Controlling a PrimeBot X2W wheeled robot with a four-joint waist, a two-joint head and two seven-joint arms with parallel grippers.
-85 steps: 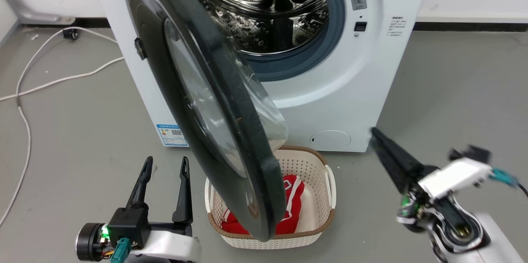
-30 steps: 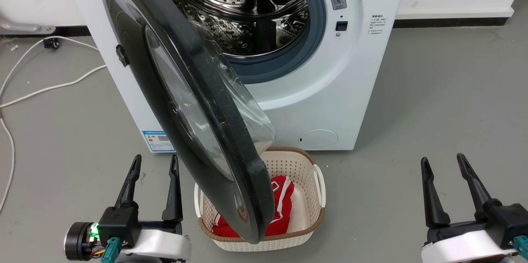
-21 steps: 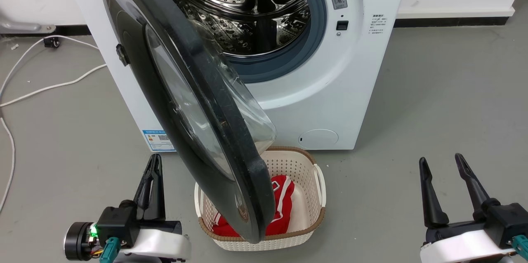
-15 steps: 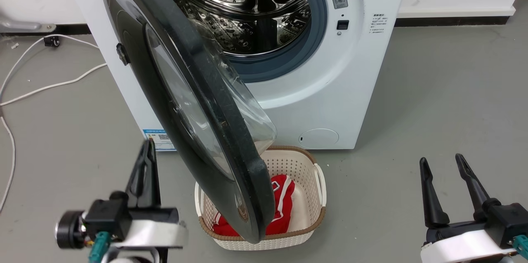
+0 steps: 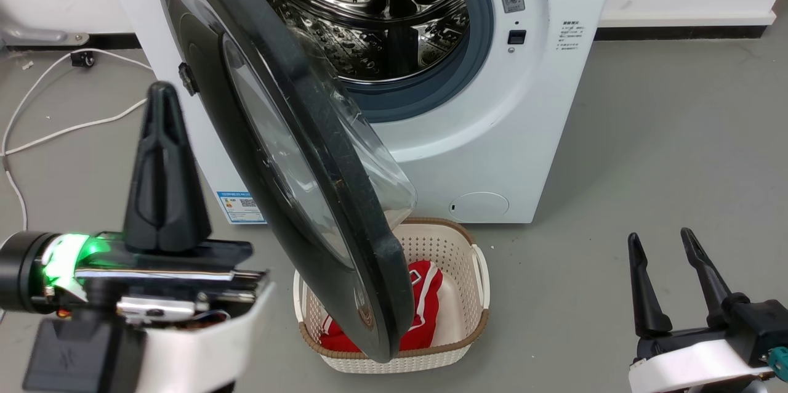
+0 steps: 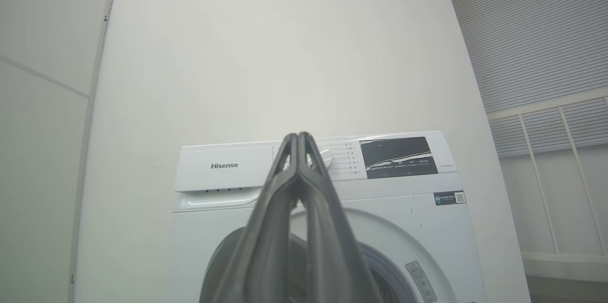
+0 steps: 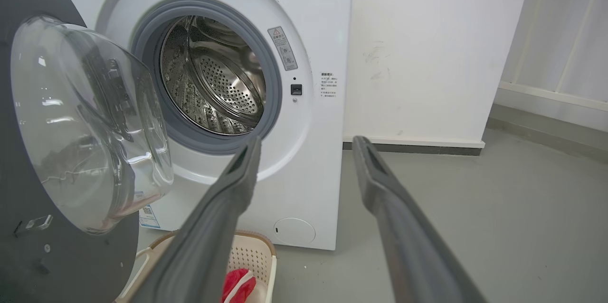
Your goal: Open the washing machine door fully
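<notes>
Pointing up beside the door (image 5: 203, 42), left gripper (image 5: 161, 90) is closed, right gripper (image 5: 659, 234) open. Left wrist view shows the panel (image 6: 398, 156).

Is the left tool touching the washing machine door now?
Apart. In the head view, a strip of the white machine front shows between the shut left tool and the washing machine door.
</notes>
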